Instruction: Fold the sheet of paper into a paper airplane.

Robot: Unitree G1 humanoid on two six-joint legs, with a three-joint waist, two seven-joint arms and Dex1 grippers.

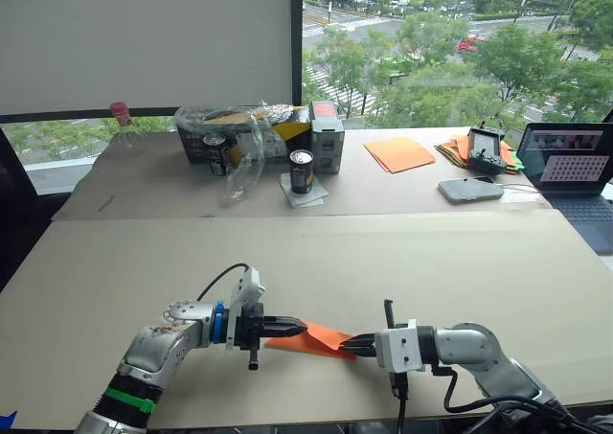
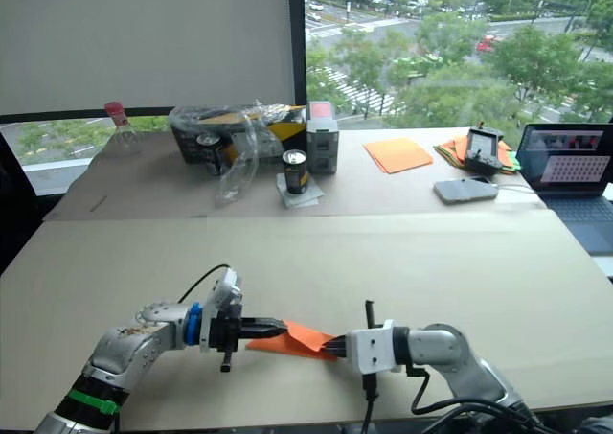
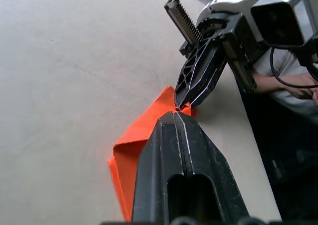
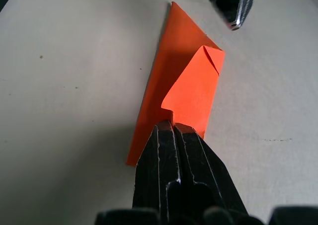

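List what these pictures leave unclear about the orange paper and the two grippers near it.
- Sheet of paper: the part at the right gripper is hidden by its black fingers.
- Left wrist view: the gripper body covers the paper's near part.
- Underside and inner layers: pressed against the table, so the number of folds is unclear.
- Head views: creases too small to read.

Sheet of paper [image 4: 186, 93]: thin matt orange paper, creased. Table [image 1: 431, 262]: matt beige board, smooth.
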